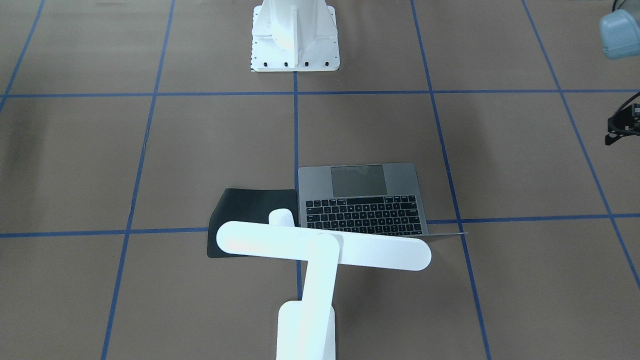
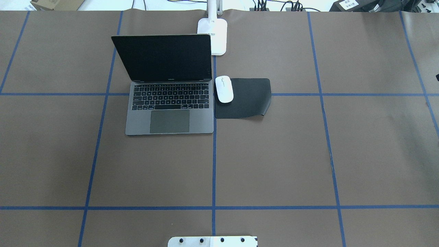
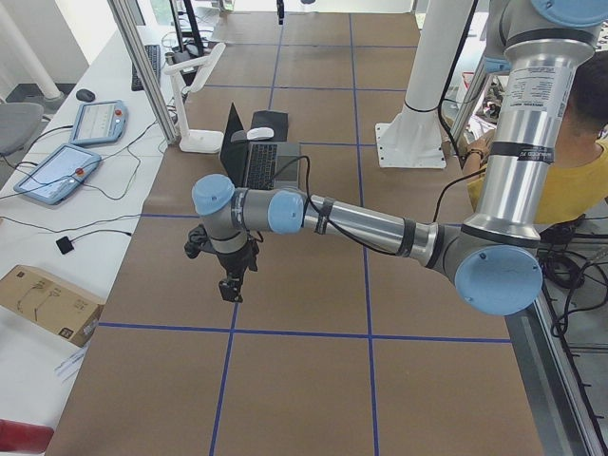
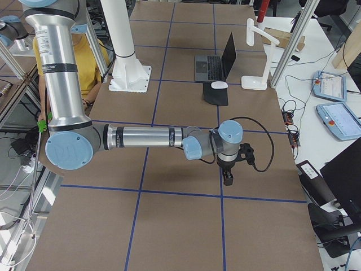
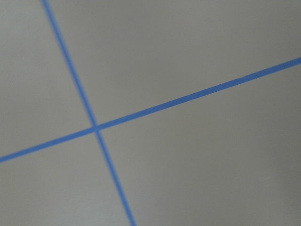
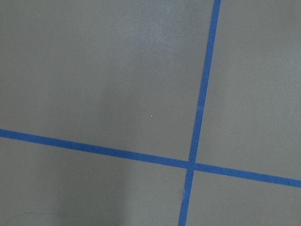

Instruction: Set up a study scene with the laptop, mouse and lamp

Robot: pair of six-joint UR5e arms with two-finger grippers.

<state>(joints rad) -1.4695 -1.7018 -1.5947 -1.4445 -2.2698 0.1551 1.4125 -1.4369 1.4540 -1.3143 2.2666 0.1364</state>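
Slim space-grey metal laptop (image 2: 169,103) open on brown table with blue tape grid (image 2: 274,154), dark screen upright. Small white oval mouse (image 2: 224,89) sits on left edge of thin black mat (image 2: 248,99), just beside laptop's right side. White desk lamp (image 2: 218,37) stands behind laptop's right rear corner. Left gripper (image 3: 231,288) and right gripper (image 4: 228,179) point down over bare table, well apart from laptop. Cannot tell jaw state of either.
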